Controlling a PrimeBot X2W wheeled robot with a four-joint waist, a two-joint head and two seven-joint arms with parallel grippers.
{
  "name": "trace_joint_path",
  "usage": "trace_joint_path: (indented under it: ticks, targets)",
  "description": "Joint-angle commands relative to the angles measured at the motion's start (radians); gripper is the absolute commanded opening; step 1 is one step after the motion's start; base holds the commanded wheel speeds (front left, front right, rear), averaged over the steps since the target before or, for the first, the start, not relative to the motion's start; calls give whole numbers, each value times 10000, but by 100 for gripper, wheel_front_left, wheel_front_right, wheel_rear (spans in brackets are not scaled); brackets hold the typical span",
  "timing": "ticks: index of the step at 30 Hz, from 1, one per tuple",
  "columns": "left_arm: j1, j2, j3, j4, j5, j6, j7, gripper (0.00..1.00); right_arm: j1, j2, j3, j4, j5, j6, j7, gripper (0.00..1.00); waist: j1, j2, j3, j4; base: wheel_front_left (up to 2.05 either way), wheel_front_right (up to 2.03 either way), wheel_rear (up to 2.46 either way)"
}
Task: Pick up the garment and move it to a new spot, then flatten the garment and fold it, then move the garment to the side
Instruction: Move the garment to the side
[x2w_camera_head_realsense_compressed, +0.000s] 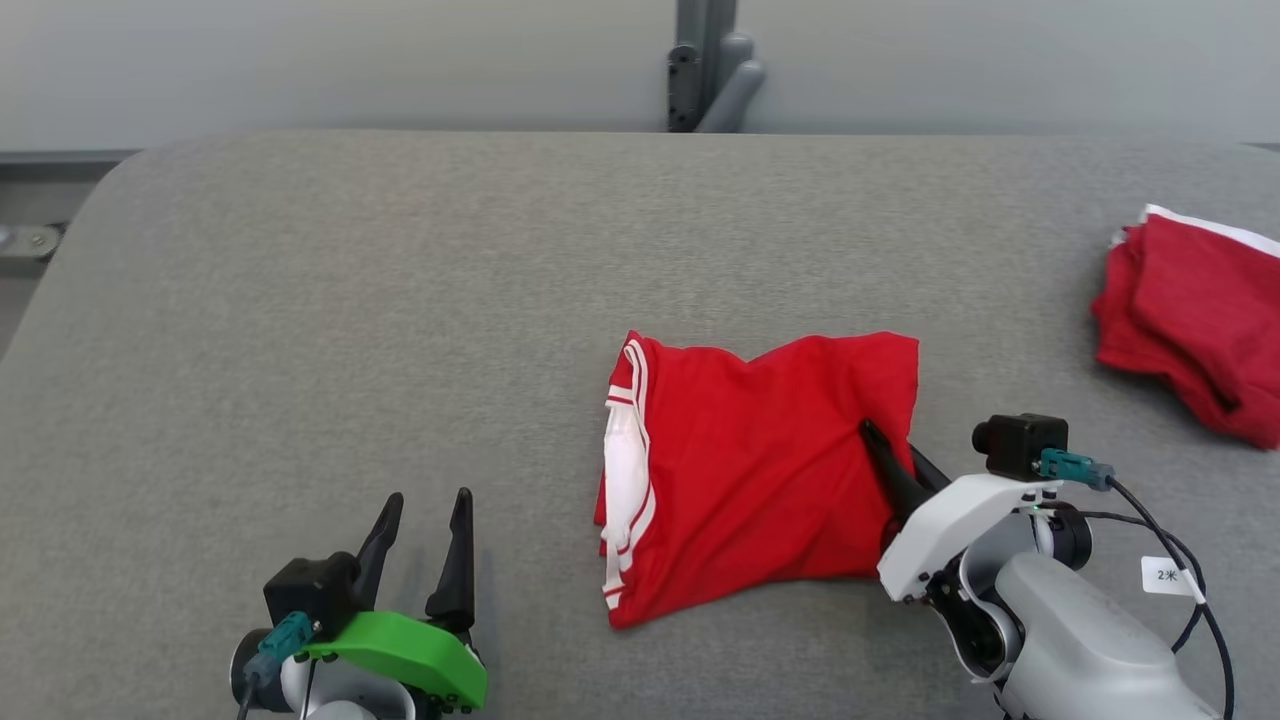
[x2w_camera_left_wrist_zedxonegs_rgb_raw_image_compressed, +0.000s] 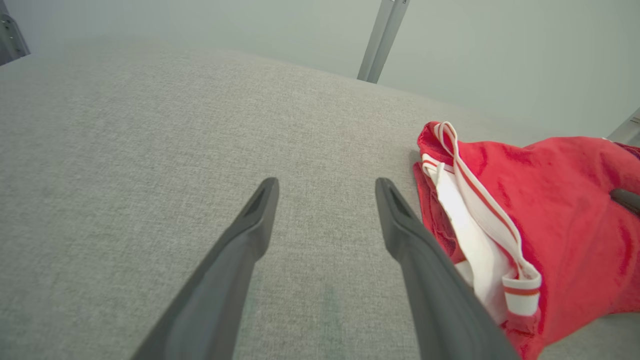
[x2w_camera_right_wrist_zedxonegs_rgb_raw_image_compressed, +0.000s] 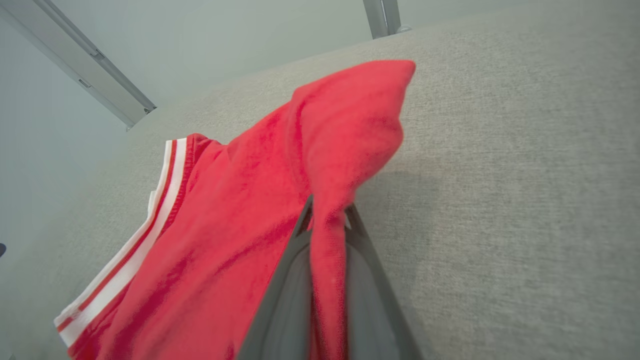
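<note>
A red garment (x2w_camera_head_realsense_compressed: 750, 460) with white-and-red striped trim lies folded on the grey table (x2w_camera_head_realsense_compressed: 400, 300), right of centre. My right gripper (x2w_camera_head_realsense_compressed: 890, 450) is shut on the garment's right edge, and in the right wrist view a fold of red cloth (x2w_camera_right_wrist_zedxonegs_rgb_raw_image_compressed: 330, 200) is pinched between its fingers. Near the lower left of the table, my left gripper (x2w_camera_head_realsense_compressed: 425, 520) stands open with nothing in it. The left wrist view shows the garment's trimmed edge (x2w_camera_left_wrist_zedxonegs_rgb_raw_image_compressed: 480, 235) just right of its right finger (x2w_camera_left_wrist_zedxonegs_rgb_raw_image_compressed: 420, 255).
A second red garment (x2w_camera_head_realsense_compressed: 1195, 325) with a white edge lies folded at the table's far right edge. A grey post (x2w_camera_head_realsense_compressed: 710, 65) rises behind the table's back edge. Bare grey cloth surface spreads across the left and back of the table.
</note>
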Motion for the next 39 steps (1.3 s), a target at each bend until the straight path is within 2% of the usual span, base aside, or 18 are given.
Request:
trace_joint_path:
  ticks: [1, 10, 18, 32, 39]
  targets:
    - [-68, 25, 20, -14, 2, -41, 10, 100, 134, -22, -72, -57, -110, -16, -36, 0, 0, 0, -271, -1594, 0, 0, 0]
    - [-196, 28, -25, -96, 102, -72, 10, 100, 561, 111, -43, -415, -266, -15, -37, 0, 0, 0, -299, -4277, 0, 0, 0]
    - [-276, 31, 10, -72, 313, -105, 11, 100, 879, 309, 170, -653, -120, -15, -38, 0, 0, 0, -166, -6054, 0, 0, 0]
    - [-1035, 40, -352, 38, 838, -158, 11, 100, 1212, 472, -416, -1302, -447, -12, -38, 0, 0, 0, 715, -6387, 0, 0, 0]
    - [-1000, 40, 22, -225, 1167, -159, 11, 100, 213, 477, 259, -1463, -1033, -10, -39, 0, 0, 0, 1161, -6353, 0, 0, 0]
